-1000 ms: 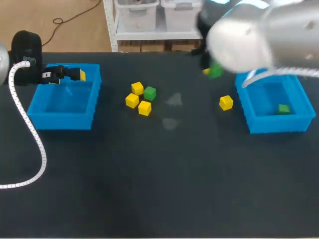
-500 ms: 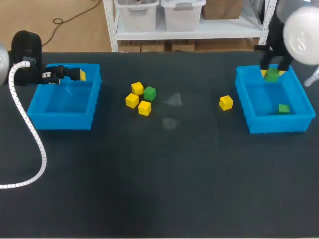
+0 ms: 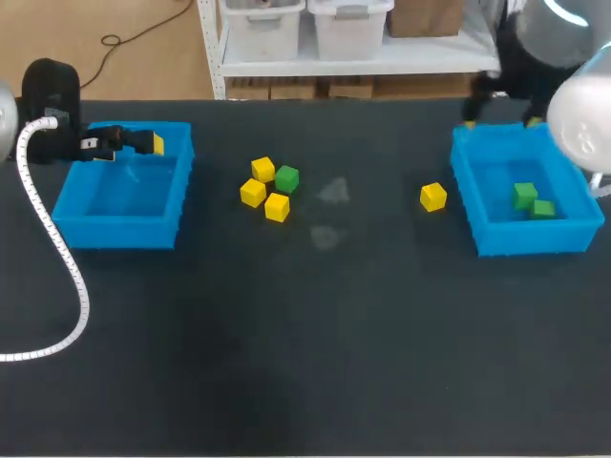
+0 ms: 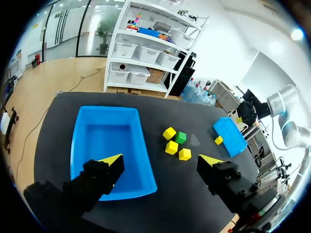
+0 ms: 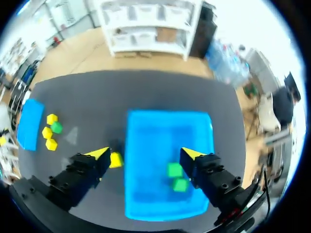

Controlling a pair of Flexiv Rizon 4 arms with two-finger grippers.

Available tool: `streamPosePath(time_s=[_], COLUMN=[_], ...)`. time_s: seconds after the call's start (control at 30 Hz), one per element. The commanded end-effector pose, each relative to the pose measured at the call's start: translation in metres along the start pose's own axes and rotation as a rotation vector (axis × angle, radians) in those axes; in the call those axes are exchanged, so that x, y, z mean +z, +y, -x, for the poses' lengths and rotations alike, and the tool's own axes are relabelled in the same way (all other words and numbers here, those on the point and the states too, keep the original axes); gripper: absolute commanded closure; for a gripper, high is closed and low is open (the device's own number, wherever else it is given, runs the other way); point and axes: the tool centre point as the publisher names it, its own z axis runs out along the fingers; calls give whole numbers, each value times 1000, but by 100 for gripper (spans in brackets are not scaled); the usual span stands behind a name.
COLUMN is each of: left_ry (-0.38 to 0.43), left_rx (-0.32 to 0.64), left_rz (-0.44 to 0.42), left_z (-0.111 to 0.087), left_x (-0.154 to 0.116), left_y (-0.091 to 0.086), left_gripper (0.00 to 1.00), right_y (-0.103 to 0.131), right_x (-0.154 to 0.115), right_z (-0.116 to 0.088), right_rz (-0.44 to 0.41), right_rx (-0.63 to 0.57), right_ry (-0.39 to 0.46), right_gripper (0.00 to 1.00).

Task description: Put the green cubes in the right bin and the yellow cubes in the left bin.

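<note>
Two green cubes [image 3: 524,195] [image 3: 544,209] lie in the right blue bin [image 3: 530,237]. My right gripper [image 3: 496,121] hangs open above that bin's far edge; in the right wrist view the right gripper [image 5: 146,154] holds nothing, with the green cubes [image 5: 174,170] under it. A yellow cube [image 3: 432,197] sits just left of the right bin. Mid-table, three yellow cubes [image 3: 263,170] [image 3: 252,192] [image 3: 277,206] cluster with a green cube [image 3: 286,178]. My left gripper [image 3: 143,143] [image 4: 160,161] is open and empty over the back of the left bin [image 3: 115,232].
A white ribbed cable [image 3: 57,258] from my left arm loops over the table's left side. Two faint pale marks [image 3: 332,193] show on the dark tabletop right of the cluster.
My right arm swung right with a green cube, reached the right bin and opened; the cube now lies in the bin beside the other one. The left arm stayed still.
</note>
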Motion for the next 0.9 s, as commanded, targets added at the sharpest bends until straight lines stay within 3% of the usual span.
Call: streamPosePath(time_s=[0.03, 0.27, 0.53, 0.7, 0.9], left_ry=[-7, -7, -7, -7, -7], left_rx=[2, 2, 2, 2, 2], left_rz=[-12, -12, -12, -12, -12], left_z=[-1, -1, -1, -1, -1], left_x=[0, 0, 0, 0, 0], left_y=[2, 2, 2, 2, 2], left_gripper=[0, 0, 0, 0, 0], right_y=[46, 143, 235, 262, 270], right_x=[5, 20, 38, 58, 79], right_z=[17, 48, 40, 30, 27], right_rz=[3, 66, 132, 136, 142], right_rx=[-104, -345, -557, -635, -667], right_ry=[-139, -105, -36, 20, 82], right_gripper=[0, 0, 0, 0, 0])
